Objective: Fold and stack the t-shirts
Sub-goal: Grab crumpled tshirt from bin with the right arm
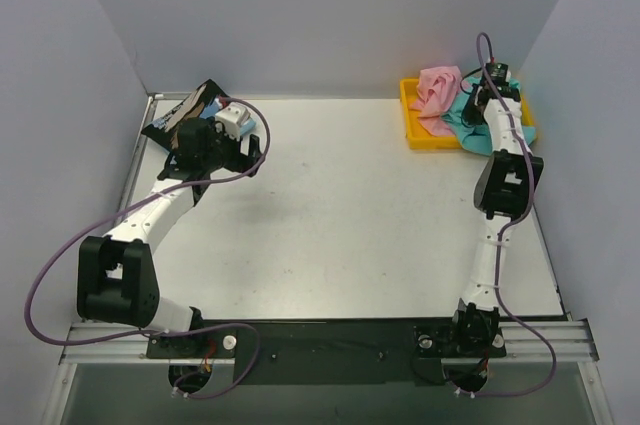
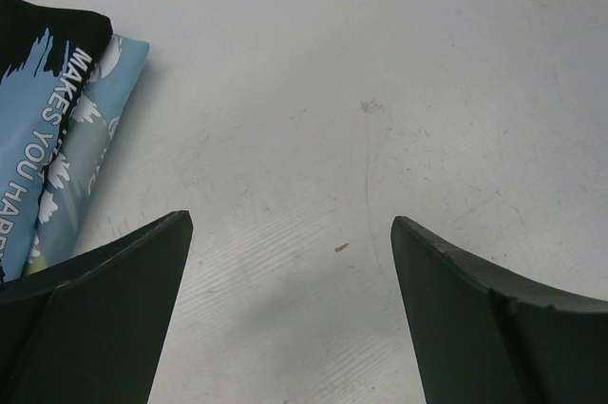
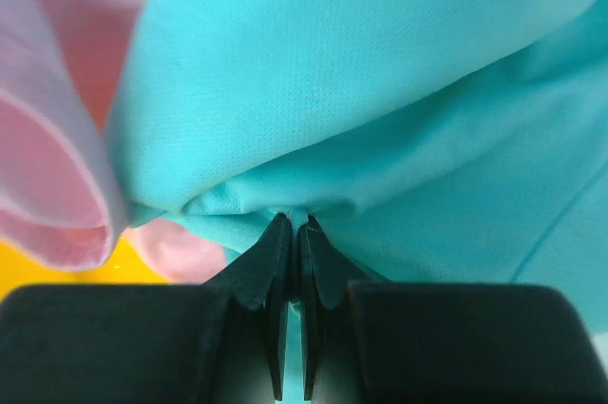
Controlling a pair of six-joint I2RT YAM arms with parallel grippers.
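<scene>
The teal-green t-shirt (image 1: pixel 470 123) and the pink t-shirt (image 1: pixel 436 91) lie crumpled in the yellow tray (image 1: pixel 412 113) at the back right. My right gripper (image 3: pixel 294 225) is down in the tray, shut on a pinched fold of the teal-green t-shirt (image 3: pixel 380 90), with the pink t-shirt (image 3: pixel 57 157) to its left. The black streaked t-shirt (image 1: pixel 185 110) lies folded at the back left; its blue print (image 2: pixel 57 138) shows in the left wrist view. My left gripper (image 2: pixel 290 228) hangs open over bare table just right of it.
Grey walls close in the table (image 1: pixel 350 215) at the back and both sides. A metal rail (image 1: pixel 330 335) with both arm bases runs along the near edge. The yellow tray floor (image 3: pixel 38 276) shows under the pink cloth.
</scene>
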